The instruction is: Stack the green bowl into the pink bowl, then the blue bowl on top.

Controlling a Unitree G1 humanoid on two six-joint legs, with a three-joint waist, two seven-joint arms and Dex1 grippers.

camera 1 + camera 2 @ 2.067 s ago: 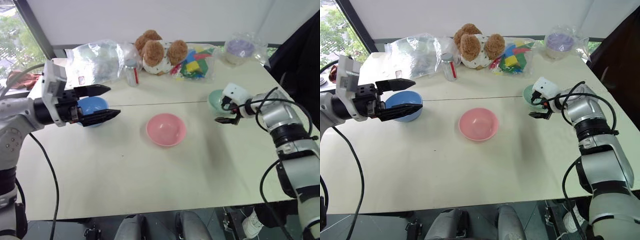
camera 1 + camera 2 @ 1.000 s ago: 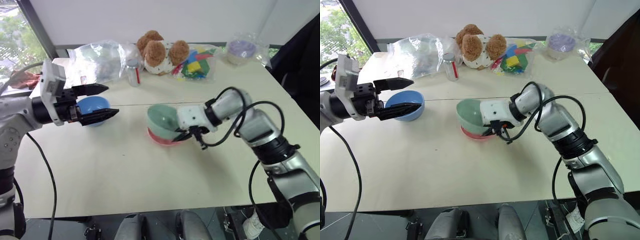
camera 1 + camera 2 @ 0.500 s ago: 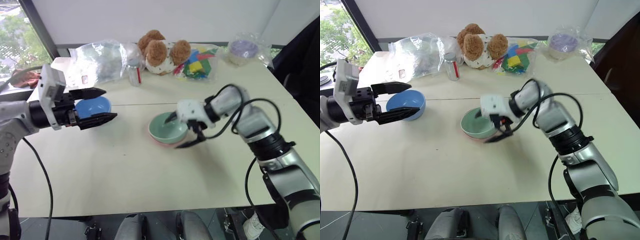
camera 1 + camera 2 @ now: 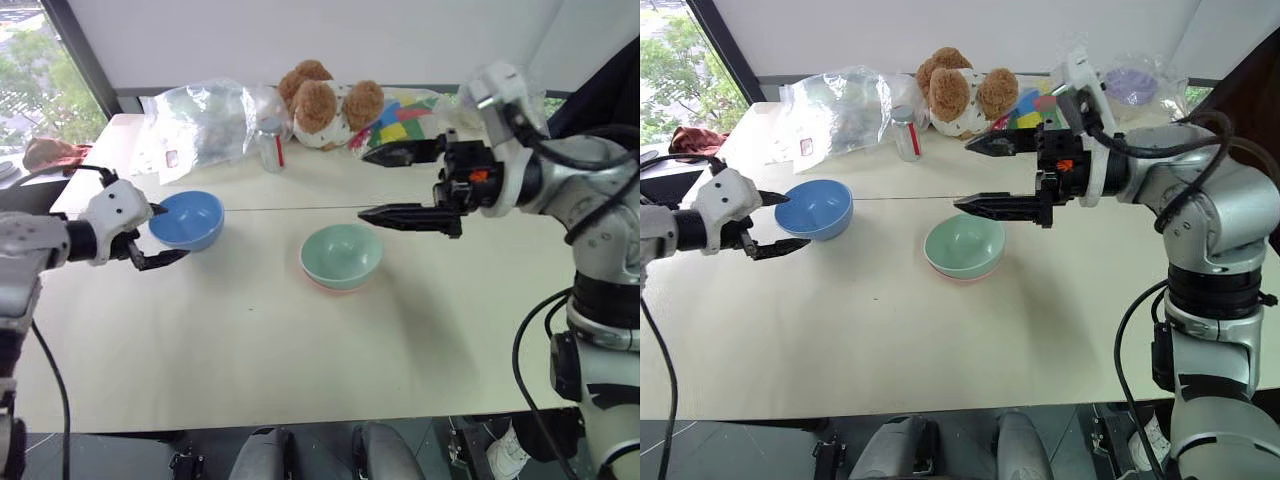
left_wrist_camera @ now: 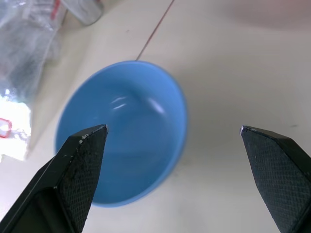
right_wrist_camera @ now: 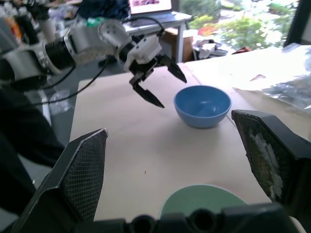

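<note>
Since a second ago the green bowl (image 4: 342, 254) has been let go: it was tilted in the right gripper's hold over the pink bowl, and now it sits level inside the pink bowl (image 4: 322, 284), of which only a thin rim shows at the near left edge. The right gripper (image 4: 385, 185) has risen away from the stack and now hangs above and a little to the far right of it, empty, with its jaws spread wide and pointing to the left. The left gripper (image 4: 155, 237) has come down toward the table at the left, beside the blue bowl.

The blue bowl (image 4: 186, 219) stands upright on the table (image 4: 260, 350), to the left of the stack and well apart from it. The left gripper is just at its left rim, jaws wide open, with nothing held; in the left wrist view the bowl (image 5: 121, 131) lies between and beyond the two fingers (image 5: 80, 160).

So I judge the first stacking as done, and the step in hand is the reach for the blue bowl. The next move calls for closing over its rim, lifting it, and carrying it right to set it into the green bowl.

At the far edge lie a plush toy (image 4: 320, 100) and plastic bags (image 4: 205, 115).
</note>
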